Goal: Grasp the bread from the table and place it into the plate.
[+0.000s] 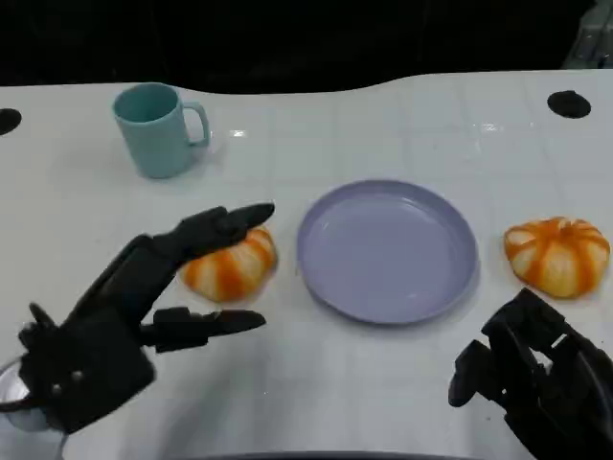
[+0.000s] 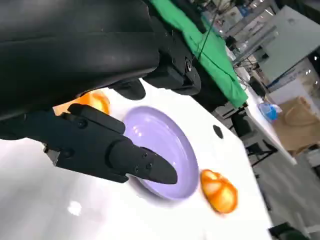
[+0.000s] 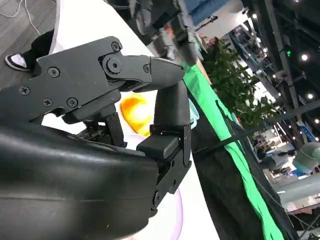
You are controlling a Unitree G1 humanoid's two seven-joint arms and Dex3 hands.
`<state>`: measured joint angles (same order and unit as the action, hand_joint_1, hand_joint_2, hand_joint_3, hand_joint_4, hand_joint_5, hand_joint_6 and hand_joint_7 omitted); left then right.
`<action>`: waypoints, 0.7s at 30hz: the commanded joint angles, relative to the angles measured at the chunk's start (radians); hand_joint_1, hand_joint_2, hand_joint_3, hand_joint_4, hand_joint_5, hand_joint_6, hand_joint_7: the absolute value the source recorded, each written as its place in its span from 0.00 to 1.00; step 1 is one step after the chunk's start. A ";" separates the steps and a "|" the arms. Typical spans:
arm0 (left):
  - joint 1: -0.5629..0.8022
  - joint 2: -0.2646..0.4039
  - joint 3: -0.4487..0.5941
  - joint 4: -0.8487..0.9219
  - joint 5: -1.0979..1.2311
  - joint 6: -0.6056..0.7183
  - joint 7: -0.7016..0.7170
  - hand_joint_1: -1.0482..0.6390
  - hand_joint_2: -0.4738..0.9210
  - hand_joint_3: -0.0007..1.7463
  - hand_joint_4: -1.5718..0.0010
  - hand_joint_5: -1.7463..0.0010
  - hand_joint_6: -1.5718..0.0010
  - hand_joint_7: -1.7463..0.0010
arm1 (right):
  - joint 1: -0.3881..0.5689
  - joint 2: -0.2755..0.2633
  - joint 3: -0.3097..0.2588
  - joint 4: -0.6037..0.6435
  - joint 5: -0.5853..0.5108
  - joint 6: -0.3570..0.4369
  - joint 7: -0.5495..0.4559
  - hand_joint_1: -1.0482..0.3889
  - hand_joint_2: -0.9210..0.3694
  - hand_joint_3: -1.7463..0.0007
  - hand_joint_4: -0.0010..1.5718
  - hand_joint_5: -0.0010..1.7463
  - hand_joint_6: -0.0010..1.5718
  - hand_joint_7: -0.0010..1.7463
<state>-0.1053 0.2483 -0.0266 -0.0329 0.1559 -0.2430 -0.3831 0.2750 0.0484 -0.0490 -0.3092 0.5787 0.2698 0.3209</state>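
Reaching over left bread (image 1: 230, 266), left robot hand (image 1: 144, 297) spread, holding nothing. Bread on worktop (image 1: 86, 211) just left of purple plate (image 1: 387, 251). Second bread (image 1: 556, 254) right of plate. Right robot hand (image 1: 536, 379) curled, holding nothing.

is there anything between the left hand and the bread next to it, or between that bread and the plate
Nothing visible stands in the way. The left hand is open, its fingers reaching over the bread with no object between them. The plate lies just beside that bread, only bare table between. The cup stands well behind.
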 commanded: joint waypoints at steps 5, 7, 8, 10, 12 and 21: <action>-0.086 0.108 -0.066 -0.040 0.337 -0.037 0.155 0.55 0.85 0.00 1.00 0.80 0.85 1.00 | -0.008 -0.002 -0.007 0.006 0.005 -0.008 0.001 0.36 0.13 0.68 0.44 1.00 0.37 0.89; -0.111 0.132 -0.106 -0.051 0.479 0.004 0.180 0.54 0.85 0.00 1.00 0.81 0.85 1.00 | -0.009 -0.003 -0.007 0.005 0.004 -0.008 0.000 0.36 0.13 0.68 0.44 1.00 0.37 0.89; -0.123 0.139 -0.124 -0.055 0.539 0.028 0.186 0.53 0.85 0.00 1.00 0.82 0.85 1.00 | -0.008 -0.002 -0.007 0.003 0.003 -0.007 -0.004 0.36 0.13 0.68 0.44 1.00 0.37 0.89; -0.151 0.138 -0.164 -0.046 0.629 0.087 0.175 0.55 0.85 0.00 1.00 0.83 0.86 1.00 | -0.008 -0.004 -0.006 0.001 -0.001 -0.007 -0.005 0.36 0.13 0.68 0.44 1.00 0.37 0.89; -0.175 0.131 -0.195 -0.027 0.676 0.133 0.162 0.55 0.85 0.00 1.00 0.85 0.86 1.00 | -0.008 -0.004 -0.006 0.000 0.001 -0.006 -0.003 0.36 0.13 0.67 0.44 1.00 0.37 0.89; -0.326 0.083 -0.320 0.191 0.733 0.307 0.102 0.58 0.88 0.01 1.00 0.92 0.87 1.00 | -0.003 -0.006 -0.008 -0.010 0.007 0.005 -0.010 0.35 0.14 0.67 0.44 1.00 0.36 0.90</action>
<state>-0.3793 0.3392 -0.3153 0.0901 0.8628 0.0136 -0.2594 0.2705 0.0503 -0.0519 -0.3098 0.5779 0.2705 0.3186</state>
